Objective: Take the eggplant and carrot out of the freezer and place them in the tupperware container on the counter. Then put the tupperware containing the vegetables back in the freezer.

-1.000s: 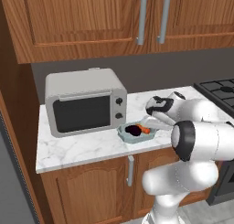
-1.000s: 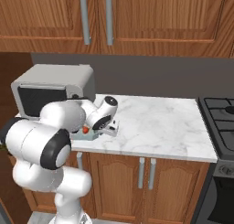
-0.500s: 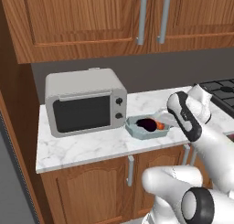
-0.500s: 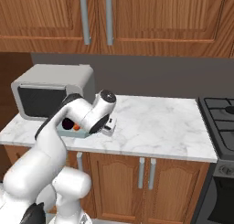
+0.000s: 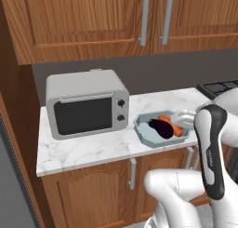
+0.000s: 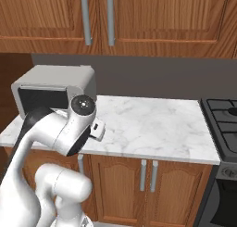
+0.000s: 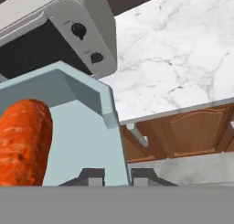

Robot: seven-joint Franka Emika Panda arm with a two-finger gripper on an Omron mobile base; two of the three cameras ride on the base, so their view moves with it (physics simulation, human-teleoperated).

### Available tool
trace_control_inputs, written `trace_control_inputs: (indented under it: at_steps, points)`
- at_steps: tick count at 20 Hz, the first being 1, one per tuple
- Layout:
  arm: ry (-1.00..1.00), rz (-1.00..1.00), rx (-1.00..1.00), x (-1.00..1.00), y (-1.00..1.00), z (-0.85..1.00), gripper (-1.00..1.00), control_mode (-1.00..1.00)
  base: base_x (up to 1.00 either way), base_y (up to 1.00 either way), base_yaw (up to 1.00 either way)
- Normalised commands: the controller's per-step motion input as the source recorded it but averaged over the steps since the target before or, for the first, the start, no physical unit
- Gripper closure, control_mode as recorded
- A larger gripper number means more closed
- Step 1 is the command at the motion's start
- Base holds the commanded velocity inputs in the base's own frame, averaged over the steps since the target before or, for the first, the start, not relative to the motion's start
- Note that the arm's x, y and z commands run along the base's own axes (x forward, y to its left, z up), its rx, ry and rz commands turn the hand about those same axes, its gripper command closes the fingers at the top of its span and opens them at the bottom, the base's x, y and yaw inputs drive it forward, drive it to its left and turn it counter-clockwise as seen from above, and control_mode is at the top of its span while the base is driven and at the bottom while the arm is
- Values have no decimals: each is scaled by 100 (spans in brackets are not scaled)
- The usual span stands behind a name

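The pale teal tupperware container [image 5: 145, 133] is held up over the front edge of the marble counter [image 5: 88, 150], just right of the microwave. The dark eggplant [image 5: 161, 128] and the orange carrot [image 5: 170, 124] lie inside it side by side. My gripper [image 5: 184, 120] is at the tub's right end. In the hand view the gripper [image 7: 118, 176] is shut on the tupperware container's wall [image 7: 98, 127], with the carrot [image 7: 23, 143] large at the left. The freezer is out of view.
A silver microwave [image 5: 86, 103] stands at the counter's left end, close to the tub. Wooden wall cabinets [image 5: 116, 17] hang above and brown base cabinets [image 6: 152, 184] sit below. A black stove [image 6: 227, 124] borders the counter on the right. Bare marble [image 6: 152, 124] stretches between.
The arm has swung and re-posed widely. The tub, gripped at its rim, has been lifted off the counter and shifted a little to the right.
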Motion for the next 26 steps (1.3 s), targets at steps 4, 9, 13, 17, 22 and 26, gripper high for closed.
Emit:
trace_control_inputs:
  at_steps: [4,9,13,17,22,26]
  points:
    - [-3,-2,-5,-74,0,82,100,-100,0,0,0]
    - [0,0,-3,-28,0,52,100,-100,0,0,0]
    - [0,0,0,-5,0,6,100,100,-52,12,0]
    - [0,0,0,0,0,0,100,100,-99,70,0]
    - [0,0,0,0,0,0,100,100,-57,100,0]
    - [0,0,0,0,0,0,100,100,-4,100,-2]
